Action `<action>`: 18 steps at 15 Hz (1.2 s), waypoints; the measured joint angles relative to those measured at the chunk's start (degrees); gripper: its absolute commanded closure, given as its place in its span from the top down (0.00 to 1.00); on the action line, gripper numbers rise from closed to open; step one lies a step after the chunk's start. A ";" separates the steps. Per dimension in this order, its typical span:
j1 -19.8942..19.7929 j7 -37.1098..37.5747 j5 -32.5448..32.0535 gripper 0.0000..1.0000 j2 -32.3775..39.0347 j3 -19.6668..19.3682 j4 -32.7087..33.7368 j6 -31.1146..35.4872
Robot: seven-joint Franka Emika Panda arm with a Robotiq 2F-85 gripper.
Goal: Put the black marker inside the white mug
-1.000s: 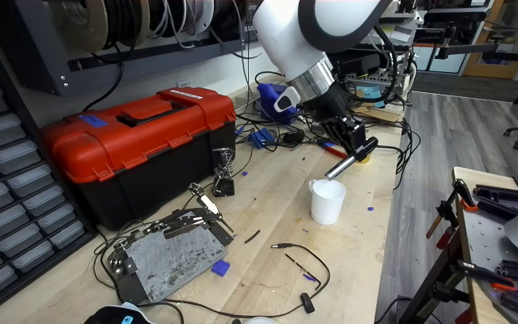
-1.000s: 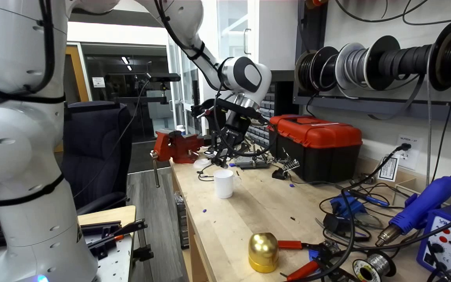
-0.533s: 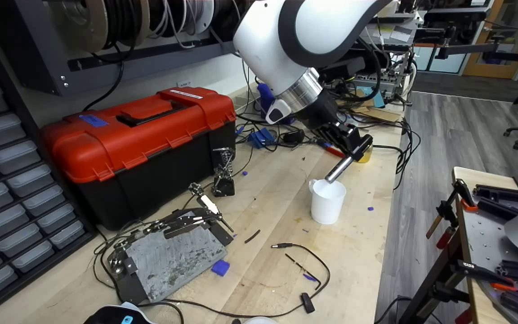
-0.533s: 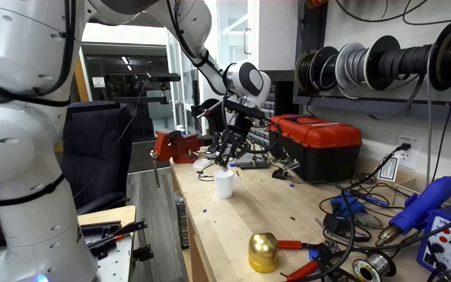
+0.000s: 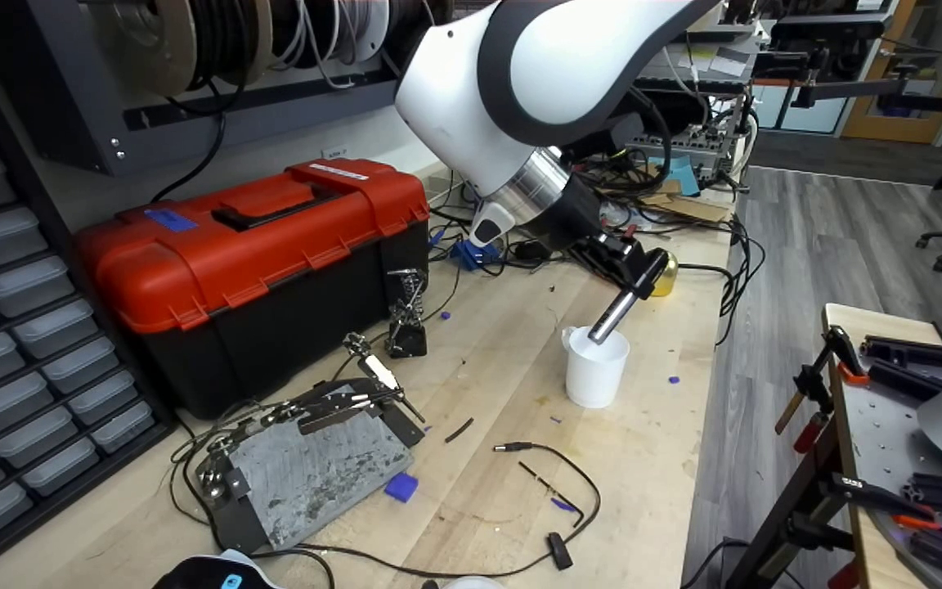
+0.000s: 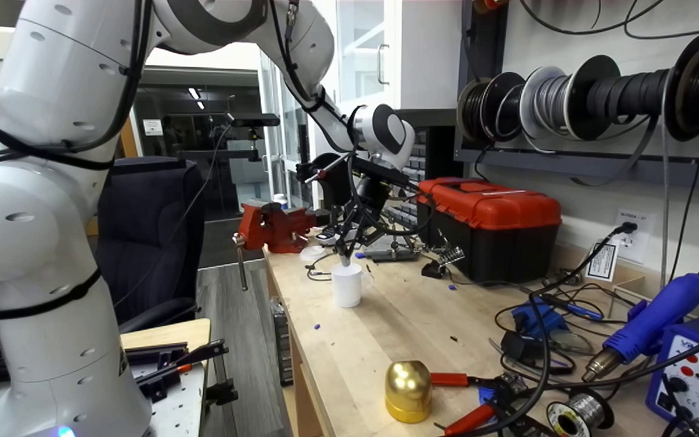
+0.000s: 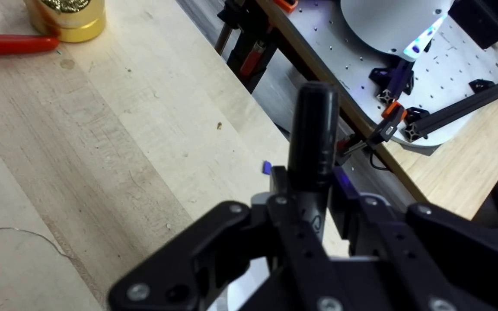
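My gripper [image 5: 648, 276] is shut on the black marker [image 5: 616, 315]. It holds the marker tilted, with the black end up and the paler grey end down. In the wrist view the marker's black end [image 7: 314, 129] sticks up between the fingertips [image 7: 311, 181]. The white mug [image 5: 595, 378] stands upright on the table, its handle towards the toolbox. The marker's lower end is at the mug's mouth and seems just inside the rim. The mug [image 6: 346, 289] also shows in an exterior view below the gripper [image 6: 344, 247]. In the wrist view the mug [image 7: 247, 283] is mostly hidden behind the gripper.
A red and black toolbox [image 5: 275, 262] stands against the wall. A clamp stand with a grey plate [image 5: 320, 470] and thin cables [image 5: 581, 466] lie nearer that camera. A gold tin [image 6: 408, 391], red-handled pliers [image 6: 471, 419] and a red vise [image 6: 276, 227] are on the table.
My gripper has moved down and tipped the marker steeper. The marker's lower end has dropped from above the rim to the mug's mouth. The mug has not moved.
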 measured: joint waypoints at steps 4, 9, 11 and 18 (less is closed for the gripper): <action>0.49 0.00 -1.41 0.06 1.75 0.50 0.46 -1.83; 0.74 -0.02 -2.61 0.06 3.71 1.22 0.62 -2.52; 1.01 -0.03 -2.75 0.06 4.45 1.44 1.06 -2.52; 1.43 -0.04 -2.78 0.51 5.69 2.10 3.29 -2.52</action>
